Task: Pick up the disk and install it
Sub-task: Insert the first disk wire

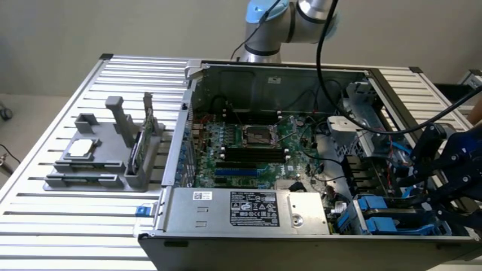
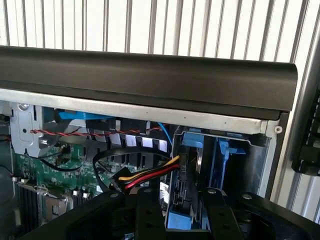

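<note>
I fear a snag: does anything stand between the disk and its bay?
Nothing visible does. The disk sits at the gripper, over the blue bay; red-yellow cables run close beside it, not across.

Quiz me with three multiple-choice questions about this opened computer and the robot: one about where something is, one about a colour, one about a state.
1. Where is the tool in the exterior view?
A) over the grey tray
B) resting on the table slats outside the case
C) at the right end of the computer case, by the drive bay

2. What colour are the plastic carriers in that bay?
A) blue
B) red
C) green

3. How is the computer case?
A) closed with its panel on
B) open, with the motherboard showing
C) lying upside down

Answers:
1 C: the dark tool hangs over the bay at the exterior view's right.
2 A: the carriers are bright blue.
3 B: the green board and its cables are in plain sight.
</note>
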`<state>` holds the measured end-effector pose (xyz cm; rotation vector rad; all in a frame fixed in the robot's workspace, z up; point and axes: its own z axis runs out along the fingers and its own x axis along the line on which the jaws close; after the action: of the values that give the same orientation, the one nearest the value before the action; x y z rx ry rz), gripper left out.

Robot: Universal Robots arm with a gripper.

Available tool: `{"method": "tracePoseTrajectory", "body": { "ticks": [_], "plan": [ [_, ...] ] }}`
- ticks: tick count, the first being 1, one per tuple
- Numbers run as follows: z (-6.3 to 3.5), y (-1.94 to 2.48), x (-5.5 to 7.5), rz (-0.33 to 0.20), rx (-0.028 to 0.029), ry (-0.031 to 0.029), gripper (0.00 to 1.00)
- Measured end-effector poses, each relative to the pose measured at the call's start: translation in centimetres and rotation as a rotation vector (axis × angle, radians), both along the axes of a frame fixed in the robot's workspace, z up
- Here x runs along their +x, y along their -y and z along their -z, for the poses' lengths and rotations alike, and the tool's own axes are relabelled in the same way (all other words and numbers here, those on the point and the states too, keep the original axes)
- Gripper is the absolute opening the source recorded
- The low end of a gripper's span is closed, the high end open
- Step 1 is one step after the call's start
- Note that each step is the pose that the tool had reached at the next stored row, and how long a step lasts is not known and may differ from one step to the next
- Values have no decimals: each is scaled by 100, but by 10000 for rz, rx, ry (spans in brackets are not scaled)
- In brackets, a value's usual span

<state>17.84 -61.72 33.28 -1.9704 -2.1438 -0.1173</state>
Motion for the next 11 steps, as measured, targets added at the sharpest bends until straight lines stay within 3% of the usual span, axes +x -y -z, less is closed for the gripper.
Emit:
{"method": "tracePoseTrajectory", "body": {
  "ticks": [11],
  "plan": [
    [-10,-9,10,-19,-12,0,37]
  ]
}}
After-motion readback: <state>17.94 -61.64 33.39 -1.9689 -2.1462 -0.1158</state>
